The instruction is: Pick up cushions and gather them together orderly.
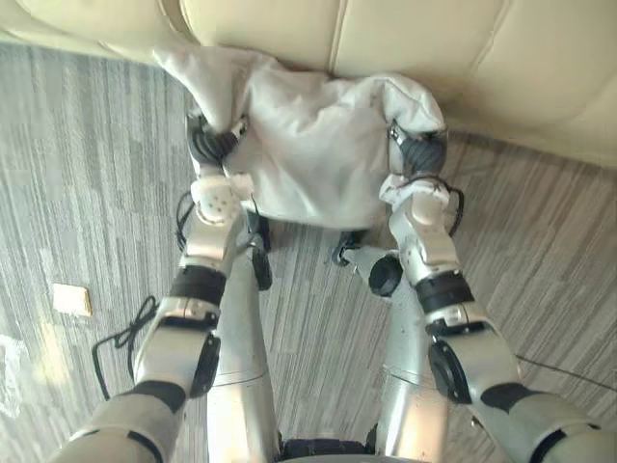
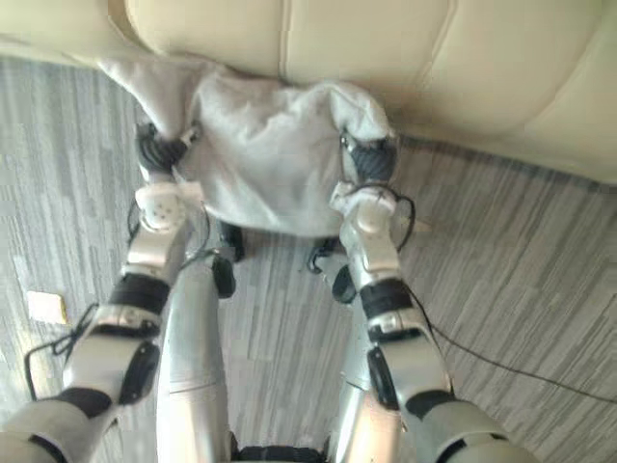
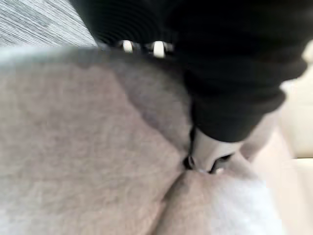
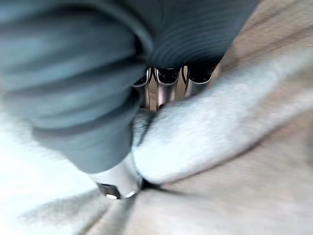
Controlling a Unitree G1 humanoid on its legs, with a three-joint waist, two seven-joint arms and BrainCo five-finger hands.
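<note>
A light grey cushion point(image 1: 313, 145) hangs between my two hands, just in front of the cream sofa point(image 1: 424, 43). My left hand point(image 1: 214, 143) is shut on the cushion's left upper corner, which bunches up above the dark cover. My right hand point(image 1: 419, 152) is shut on the right upper corner, with cloth folded over it. In the left wrist view the thumb point(image 3: 208, 154) digs into the grey cloth point(image 3: 88, 147). In the right wrist view the fingers point(image 4: 166, 83) go behind a fold of the cushion point(image 4: 220, 132) and the thumb point(image 4: 115, 181) presses from the near side.
The sofa's seat pads run across the far side, close behind the cushion. Grey striped carpet point(image 1: 87, 164) lies all around. A small pale card point(image 1: 72, 300) lies on the carpet at the left.
</note>
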